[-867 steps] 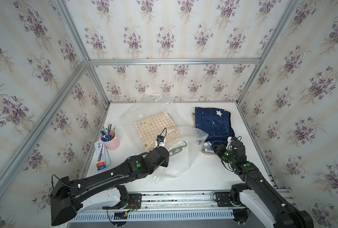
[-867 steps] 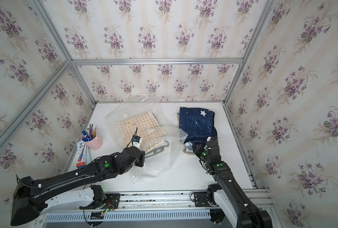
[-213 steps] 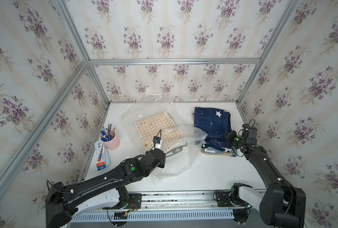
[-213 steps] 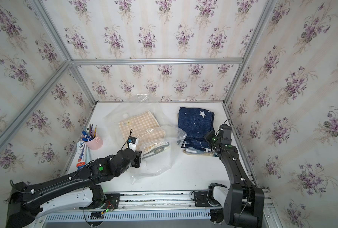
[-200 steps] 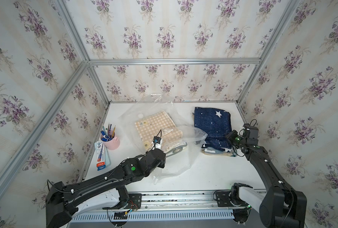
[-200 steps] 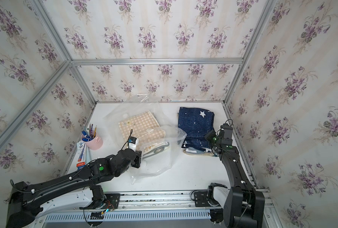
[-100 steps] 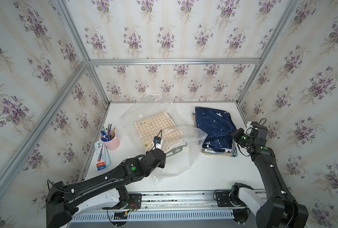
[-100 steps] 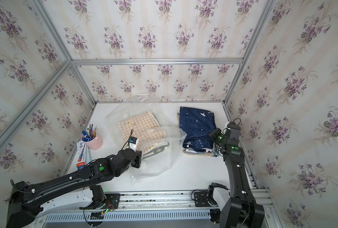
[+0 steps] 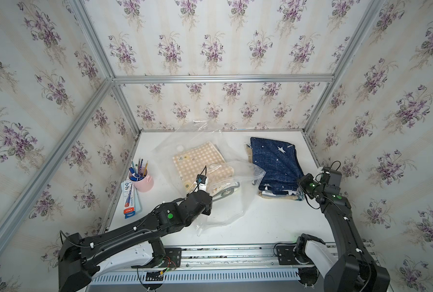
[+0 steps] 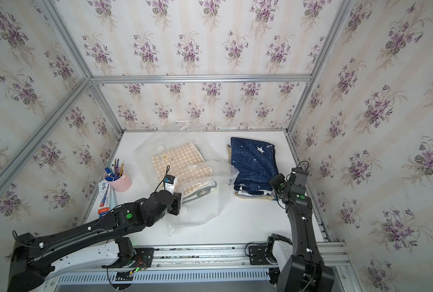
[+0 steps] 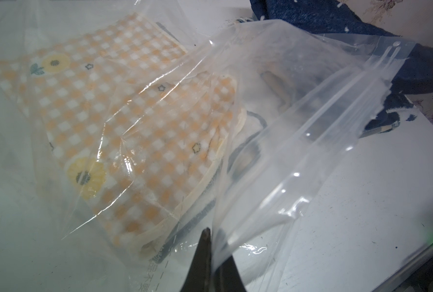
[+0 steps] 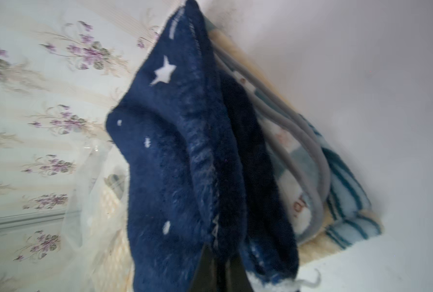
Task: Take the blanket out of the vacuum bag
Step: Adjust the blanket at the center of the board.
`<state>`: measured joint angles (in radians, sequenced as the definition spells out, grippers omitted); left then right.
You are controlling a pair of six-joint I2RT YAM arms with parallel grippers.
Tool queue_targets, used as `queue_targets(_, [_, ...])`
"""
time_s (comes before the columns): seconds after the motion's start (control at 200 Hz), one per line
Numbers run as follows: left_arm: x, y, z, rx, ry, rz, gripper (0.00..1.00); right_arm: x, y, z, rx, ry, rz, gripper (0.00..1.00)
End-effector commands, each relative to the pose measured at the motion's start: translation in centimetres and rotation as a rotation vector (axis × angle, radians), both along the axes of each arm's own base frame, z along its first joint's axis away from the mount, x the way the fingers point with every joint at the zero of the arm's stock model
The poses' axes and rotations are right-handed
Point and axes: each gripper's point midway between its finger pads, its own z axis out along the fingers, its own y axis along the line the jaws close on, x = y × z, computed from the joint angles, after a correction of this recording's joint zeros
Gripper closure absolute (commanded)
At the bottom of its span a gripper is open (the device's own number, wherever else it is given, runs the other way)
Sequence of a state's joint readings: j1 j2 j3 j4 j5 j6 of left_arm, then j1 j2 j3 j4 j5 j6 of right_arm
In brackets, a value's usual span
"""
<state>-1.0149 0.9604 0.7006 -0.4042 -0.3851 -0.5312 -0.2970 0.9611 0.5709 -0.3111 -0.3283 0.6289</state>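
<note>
Our left gripper (image 11: 206, 239) is pinched together on a fold of the vacuum bag (image 11: 299, 141) beside its zip edge. Just beyond the tips, inside the film, lies the checked blanket (image 11: 124, 121), its long axis slanting from the bag's far end toward the mouth, which opens toward the right arm. Our right gripper (image 12: 218, 255) is clamped on the navy blanket (image 12: 175, 161), already outside the bag on a folded pile (image 9: 278, 197) by the right wall. We judge the right arm the nearer free reach into that mouth.
</note>
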Motion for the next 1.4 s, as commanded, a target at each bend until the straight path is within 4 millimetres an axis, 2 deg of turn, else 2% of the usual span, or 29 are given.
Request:
queue_targets(0.0, [0.1, -0.1, 0.2, -0.009, -0.008, 0.0, 0.93, 0.0, -1.4, -1.9, -0.016, 0.026, -0.057, 1.0])
queue_targets(0.09, [-0.1, 0.2, 0.0, -0.011, -0.005, 0.005, 0.93, 0.3, -1.5, -2.5, -0.006, 0.032, -0.063, 0.95])
queue_targets(0.16, [-0.1, 0.4, 0.0, -0.013, -0.006, 0.009, 0.93, 0.6, -1.5, -2.7, -0.003, 0.039, -0.059, 0.84])
queue_targets(0.215, [-0.2, 0.6, 0.0, -0.008, -0.007, 0.01, 0.92, 0.8, -1.3, -2.3, 0.003, 0.033, -0.037, 0.84])
queue_targets(0.295, [-0.2, 0.7, 0.1, -0.006, -0.011, 0.014, 0.92, 1.0, -0.9, -1.0, 0.004, 0.006, -0.011, 0.76])
queue_targets(0.4, [-0.1, 0.7, 0.3, -0.004, -0.018, 0.015, 0.9, 1.0, -1.0, 2.3, -0.031, -0.063, -0.006, 0.61])
queue_targets(0.519, [0.2, 0.4, 0.4, 0.003, -0.018, 0.016, 0.89, 0.2, -1.1, 5.4, -0.08, -0.122, -0.016, 0.55])
queue_targets(0.574, [0.3, 0.3, 0.5, 0.007, -0.017, 0.015, 0.89, -0.1, -1.2, 6.2, -0.095, -0.144, -0.021, 0.53])
queue_targets(0.684, [0.4, 0.2, 0.6, 0.012, -0.018, 0.021, 0.9, -0.4, -1.1, 6.4, -0.097, -0.156, -0.029, 0.52])
queue_targets(0.764, [0.5, 0.3, 0.5, 0.011, -0.019, 0.03, 0.92, 0.0, 1.1, 7.1, -0.029, -0.224, 0.042, 0.53])
queue_targets(0.884, [0.6, 0.8, 0.1, 0.014, -0.019, 0.061, 0.95, 1.5, 7.3, 7.4, -0.033, -0.23, 0.235, 0.6])
queue_targets(0.954, [0.6, 0.9, -0.1, 0.017, -0.012, 0.067, 0.95, 2.3, 10.8, 6.7, -0.062, -0.203, 0.336, 0.62])
queue_targets(1.049, [0.5, 1.0, 0.0, 0.025, 0.004, 0.074, 0.96, 3.1, 13.0, 4.9, -0.012, -0.187, 0.395, 0.65])
queue_targets(1.149, [0.3, 1.6, -0.1, 0.039, 0.011, 0.09, 0.96, 3.9, 13.7, 2.4, 0.009, -0.153, 0.418, 0.67])
queue_targets(1.214, [0.2, 2.0, -0.3, 0.035, 0.012, 0.101, 0.96, 4.0, 13.8, 0.1, 0.007, -0.097, 0.431, 0.67])
queue_targets(1.309, [0.0, 2.5, -0.4, 0.029, 0.008, 0.111, 0.95, 3.8, 13.1, -2.7, -0.028, -0.027, 0.42, 0.67])
queue_targets(1.394, [0.1, 2.8, -0.2, 0.037, 0.001, 0.117, 0.95, 3.3, 12.2, -3.8, -0.05, -0.003, 0.398, 0.64])
